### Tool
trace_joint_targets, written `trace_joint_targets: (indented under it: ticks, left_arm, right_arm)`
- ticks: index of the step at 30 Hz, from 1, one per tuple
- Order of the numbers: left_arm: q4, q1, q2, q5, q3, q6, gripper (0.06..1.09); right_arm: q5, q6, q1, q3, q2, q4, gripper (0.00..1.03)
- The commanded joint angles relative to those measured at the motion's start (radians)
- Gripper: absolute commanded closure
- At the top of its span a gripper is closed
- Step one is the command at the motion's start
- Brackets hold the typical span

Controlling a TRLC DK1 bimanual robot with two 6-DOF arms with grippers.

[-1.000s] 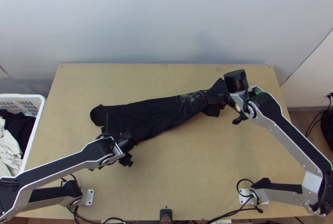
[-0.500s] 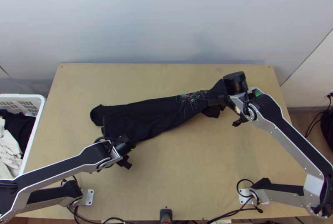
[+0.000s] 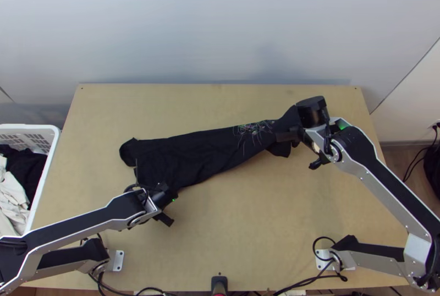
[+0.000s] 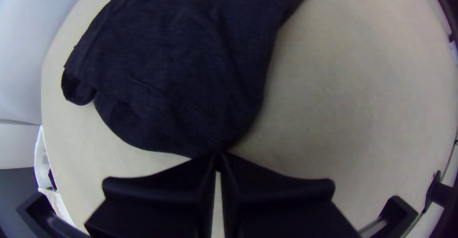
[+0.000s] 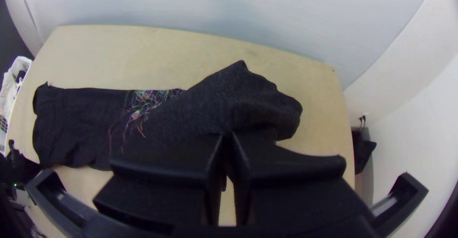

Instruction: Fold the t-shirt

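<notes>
Black left gripper (image 3: pixel 163 195) has apparently edged nearer its base (image 3: pixel 97 249).

Soft, even light lay on the counter (image 3: pixel 247 241), a faint shadow dimmed the wall (image 3: pixel 269 59) beyond it, and the wrist views bent its edges.

No readable text, labels or numbers, apparently

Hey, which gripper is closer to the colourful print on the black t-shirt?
Right. The right gripper is just beside the print, at the t-shirt's narrow, gathered end; the left gripper is by the wider end, well away from it.
</notes>
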Motion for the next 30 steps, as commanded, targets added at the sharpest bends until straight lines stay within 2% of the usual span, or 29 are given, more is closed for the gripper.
trace_joint_targets:
  ticks: [1,6,12,17,24,30]
  left_arm:
    - [0.056,0.035,0.007,0.003,-0.012,0.025,1.05]
    - [0.036,0.078,-0.072,-0.002,0.058,0.043,1.05]
    - [-0.103,0.191,-0.147,-0.012,0.348,0.078,1.05]
    - [-0.123,0.337,-0.161,-0.012,0.581,0.133,1.05]
    - [-0.132,0.521,-0.136,-0.012,0.925,0.169,1.05]
    - [-0.118,0.618,-0.132,-0.011,1.121,0.176,1.05]
  right_arm:
    - [0.009,0.012,0.011,0.0,-0.015,-0.016,1.0]
    - [0.013,0.018,0.015,0.004,-0.021,-0.031,1.0]
    - [0.028,-0.013,0.016,0.036,-0.05,-0.035,1.0]
    - [0.029,-0.113,0.004,0.073,-0.071,-0.014,1.0]
    - [0.109,-0.143,0.004,0.126,-0.116,-0.012,1.0]
    - [0.22,-0.254,-0.004,0.169,-0.179,0.04,1.0]
